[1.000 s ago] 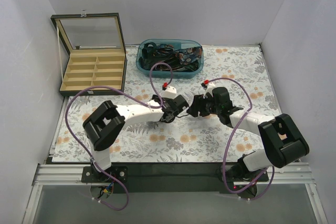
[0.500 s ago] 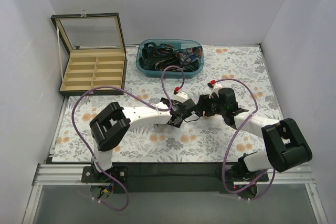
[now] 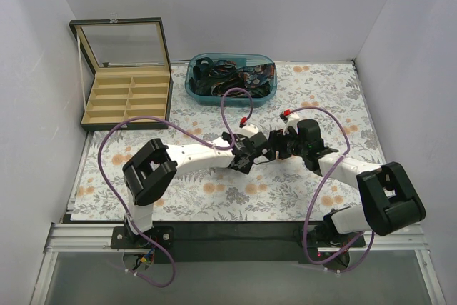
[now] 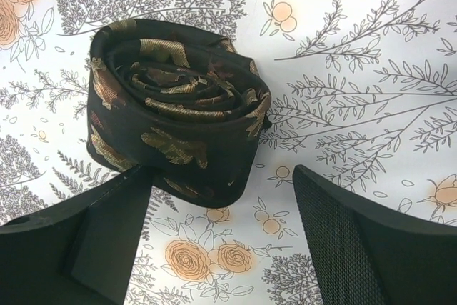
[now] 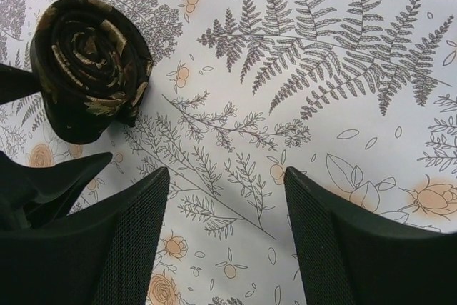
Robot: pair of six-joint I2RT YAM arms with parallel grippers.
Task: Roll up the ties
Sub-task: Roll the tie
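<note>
**Item 1: rolled tie** [image 4: 178, 112]. Black woven fabric with dull gold leaf-like motifs, wound into a tight, slightly squashed spiral. It stands on end with the coils showing. It rests on the cloth at the centre of the top view, between the two gripper heads. In the right wrist view it sits in the upper left [image 5: 89, 69].

**Item 2: left gripper** [image 4: 223, 198]. Matte black fingers [image 4: 357, 241] with a fine cross-hatched inner face. The jaws are spread wide and hold nothing. The left-hand finger touches the roll's lower edge; the other finger is clear of it.

**Item 3: right gripper** [image 5: 227, 176]. Same textured black pads, parted wide over bare cloth. The roll lies up and to the left of it, untouched.

**Item 4: tablecloth** [image 3: 214, 191]. White, printed with grey ferns and orange blossoms.

**Item 5: tub** [image 3: 190, 85]. Translucent teal plastic with rounded corners, at top centre. It holds a tangle of loose ties [image 3: 228, 75].

**Item 6: box** [image 3: 107, 94]. Dark frame with a tan lining divided into compartments, at upper left. Its glass lid [image 3: 121, 42] stands open.

**Item 7: purple cables** [image 3: 107, 141]. They loop over both arms, and one arches between the tub and the grippers.
</note>
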